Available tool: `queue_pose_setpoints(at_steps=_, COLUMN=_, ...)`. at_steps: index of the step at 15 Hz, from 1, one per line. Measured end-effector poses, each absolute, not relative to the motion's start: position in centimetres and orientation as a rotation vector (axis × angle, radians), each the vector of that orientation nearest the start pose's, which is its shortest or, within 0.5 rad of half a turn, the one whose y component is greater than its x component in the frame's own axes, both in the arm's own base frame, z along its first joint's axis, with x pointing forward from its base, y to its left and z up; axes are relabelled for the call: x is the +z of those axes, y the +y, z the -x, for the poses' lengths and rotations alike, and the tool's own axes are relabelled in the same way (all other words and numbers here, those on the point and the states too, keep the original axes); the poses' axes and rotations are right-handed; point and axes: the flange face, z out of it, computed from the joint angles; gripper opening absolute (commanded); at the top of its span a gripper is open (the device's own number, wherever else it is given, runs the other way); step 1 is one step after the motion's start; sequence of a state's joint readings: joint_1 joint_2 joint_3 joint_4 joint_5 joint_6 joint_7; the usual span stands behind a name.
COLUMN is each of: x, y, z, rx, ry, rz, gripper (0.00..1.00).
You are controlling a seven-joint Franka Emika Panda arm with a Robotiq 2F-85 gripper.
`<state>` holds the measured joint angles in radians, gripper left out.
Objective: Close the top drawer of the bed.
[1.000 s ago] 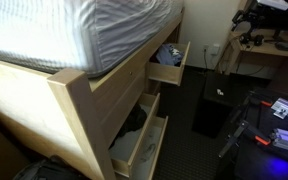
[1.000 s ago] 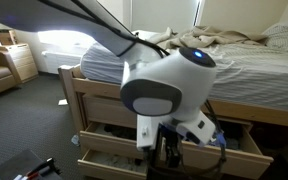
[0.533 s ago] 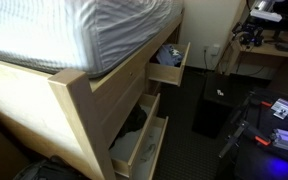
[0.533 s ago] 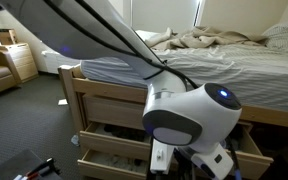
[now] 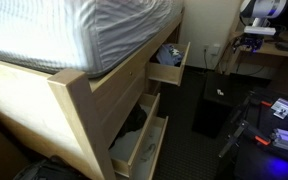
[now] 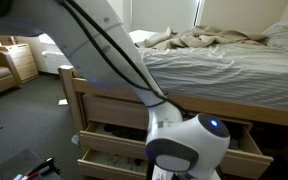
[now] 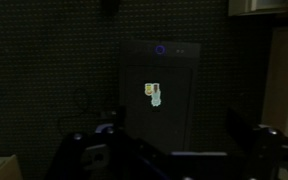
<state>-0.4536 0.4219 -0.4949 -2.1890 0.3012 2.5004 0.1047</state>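
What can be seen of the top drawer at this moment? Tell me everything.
The top drawer is the uppermost of three built into the bed. It looks like pale wood, with a plain flat front panel. In an exterior view it stands pulled out and level, just below the striped mattress. Bluish cloth lies bunched inside and shows above the side wall. Nothing touches the drawer from outside in that view.

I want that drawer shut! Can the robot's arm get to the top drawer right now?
Probably yes. The top drawer juts out with its front uncovered, the arm is close by, and the dark box stands lower down.
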Motion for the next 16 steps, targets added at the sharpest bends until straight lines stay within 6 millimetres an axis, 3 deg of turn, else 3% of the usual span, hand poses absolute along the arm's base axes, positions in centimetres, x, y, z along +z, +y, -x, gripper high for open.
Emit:
queue_pose_setpoints(at_steps=5, x=11.7, y=-51.1, z=-27.4, rx=0.121, ry=2.062, rz=2.554, gripper=1.00)
queue_pose_setpoints(at_steps=9, x=7.4, y=-57.2, z=-23.7, rx=-0.003, ry=1.922, rz=2.548, gripper=1.00)
queue_pose_setpoints(at_steps=12, x=6.3, y=-62.1, z=-19.2, rx=-0.113, ry=1.760, rz=2.589, gripper=1.00)
queue_pose_setpoints(at_steps=16, x=8.9, y=-68.2, z=-11.1, rx=-0.308, ry=1.537, rz=2.716, gripper=1.00)
